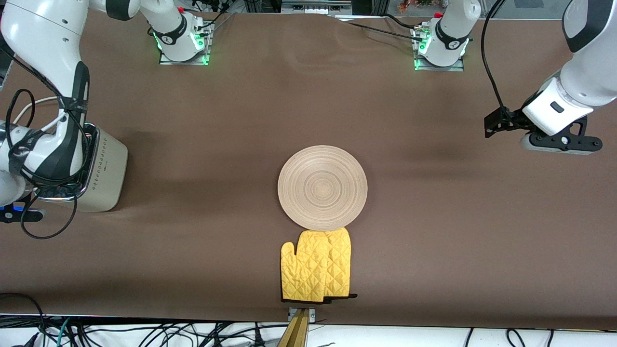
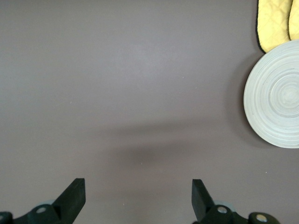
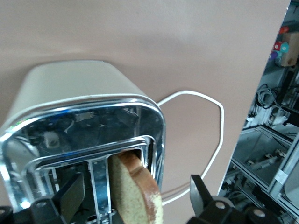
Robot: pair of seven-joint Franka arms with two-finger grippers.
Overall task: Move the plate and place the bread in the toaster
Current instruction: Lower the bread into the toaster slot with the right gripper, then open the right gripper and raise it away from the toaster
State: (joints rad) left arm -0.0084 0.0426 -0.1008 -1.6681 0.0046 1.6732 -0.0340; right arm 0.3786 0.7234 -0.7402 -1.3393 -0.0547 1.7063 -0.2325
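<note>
The right arm covers most of the toaster (image 1: 103,166) in the front view — its slots, the bread (image 3: 135,193) and the right gripper (image 3: 135,196) cannot be seen there, and the wrist view cuts off the slice's lower part inside the slot. The plate (image 1: 322,188) overlaps the fingertips of the yellow oven mitts (image 1: 315,272). In the left wrist view both plate and mitts run off the edge — only parts show.

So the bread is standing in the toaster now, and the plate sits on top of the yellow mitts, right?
Partly. The bread does stand in the toaster, but the plate lies on the table; the front view shows its edge only overlapping the tips of the mitts.
</note>
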